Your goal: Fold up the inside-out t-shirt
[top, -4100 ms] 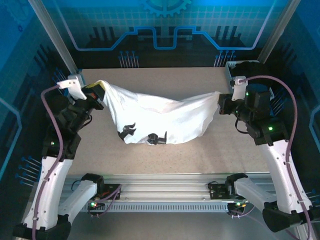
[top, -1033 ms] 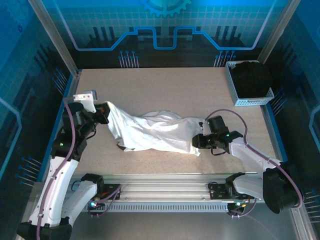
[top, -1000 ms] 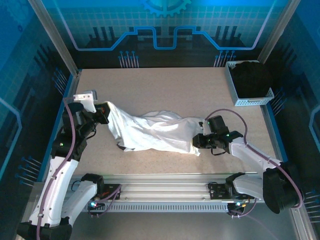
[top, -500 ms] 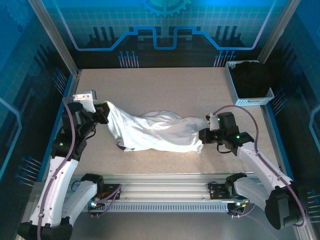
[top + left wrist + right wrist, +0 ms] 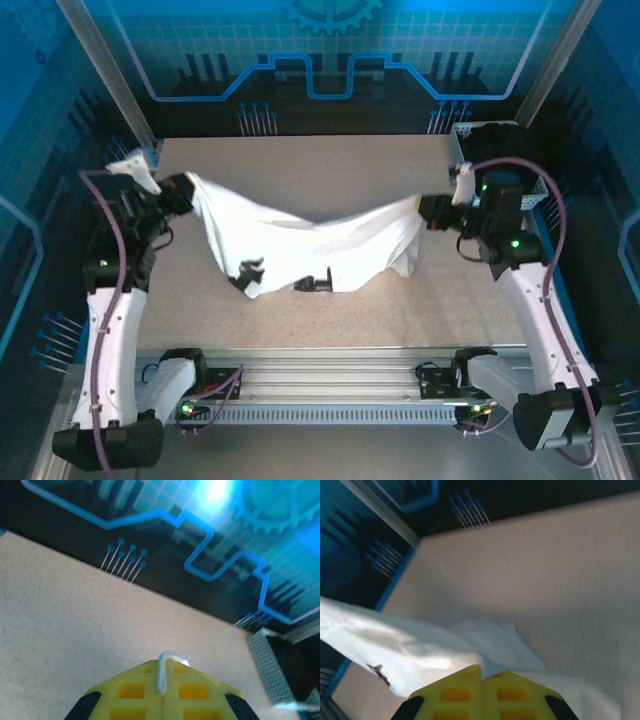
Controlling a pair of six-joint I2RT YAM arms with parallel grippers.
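Note:
The inside-out t-shirt (image 5: 310, 240), white and thin, hangs stretched between my two grippers above the table, sagging in the middle, with small dark marks near its lower hem. My left gripper (image 5: 185, 188) is shut on the t-shirt's left end; in the left wrist view a thin white fold of cloth (image 5: 163, 672) sticks up between the yellow fingers (image 5: 135, 690). My right gripper (image 5: 428, 210) is shut on the right end; in the right wrist view white cloth (image 5: 445, 645) spreads away from the pinched yellow fingers (image 5: 512, 692).
A white basket (image 5: 462, 150) holding a black garment stands at the back right corner, just behind my right arm. The speckled beige table (image 5: 320, 165) lies under the hanging cloth. Blue walls close in the sides and back.
Both grippers have risen and moved apart, lifting the t-shirt off the table and stretching it out. The right gripper took hold of the right end about a second ago.

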